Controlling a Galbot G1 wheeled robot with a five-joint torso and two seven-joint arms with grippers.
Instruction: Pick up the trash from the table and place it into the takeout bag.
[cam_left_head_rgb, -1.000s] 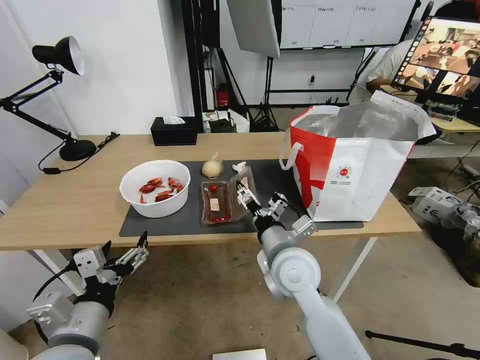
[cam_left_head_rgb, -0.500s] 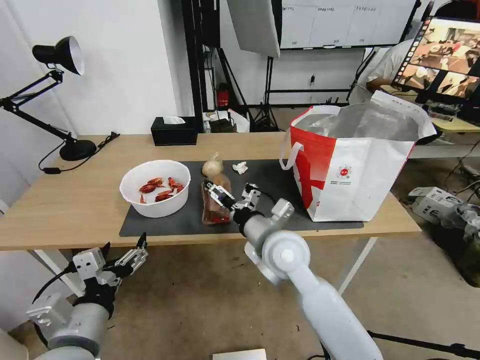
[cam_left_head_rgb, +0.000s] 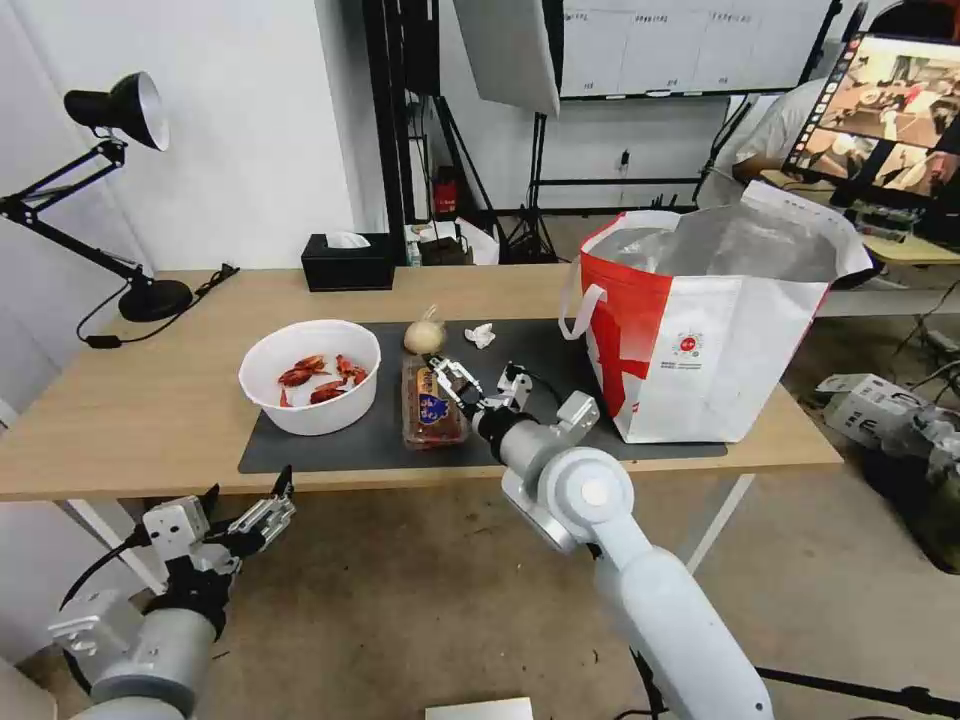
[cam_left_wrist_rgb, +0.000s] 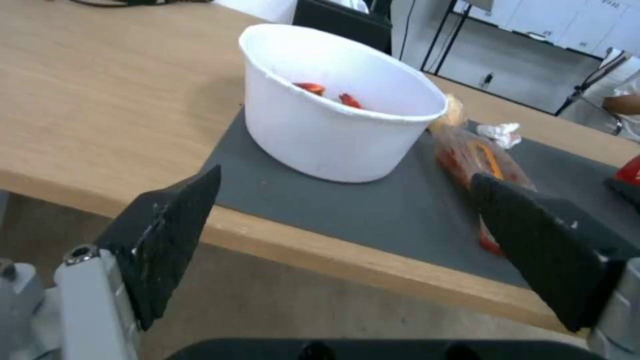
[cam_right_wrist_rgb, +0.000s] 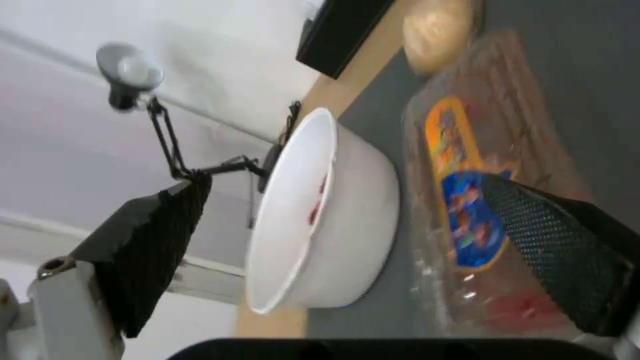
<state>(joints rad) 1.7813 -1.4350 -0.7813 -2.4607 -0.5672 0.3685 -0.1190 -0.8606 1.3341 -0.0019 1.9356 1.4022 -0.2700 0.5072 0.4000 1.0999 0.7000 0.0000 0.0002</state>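
Head view is showing your right gripper (cam_left_head_rgb: 455, 383) sitting mid-frame over the clear tray (cam_left_head_rgb: 432, 405), which is lying on the dark mat (cam_left_head_rgb: 330, 445) just right of the white bowl (cam_left_head_rgb: 310, 377). Right wrist view is confirming it: fingers spread wide, one pad (cam_right_wrist_rgb: 560, 250) over the tray's blue-and-orange label, the other (cam_right_wrist_rgb: 153, 240) out in the air on the bowl side, nothing held. I can't tell whether that near pad is actually touching the lid. So you're sitting at the approach stage of the tray pick, not the grasp. Next move is calling for the jaws to be straddling the tray's narrow width before you're closing; right now the span looks to be reaching toward the bowl, so watch for clipping its wall. Thin plastic will probably be flexing, so go easy on the squeeze. Beige lump (cam_left_head_rgb: 424, 336) and crumpled tissue (cam_left_head_rgb: 480, 335) are waiting just above the tray in frame, both on the mat. Takeout bag (cam_left_head_rgb: 700, 330) is standing open at centre right on the table (cam_left_head_rgb: 130, 400), well clear of the tray. Your left gripper (cam_left_head_rgb: 248, 515) is idling at lower left, below the table edge, fingers apart and empty.
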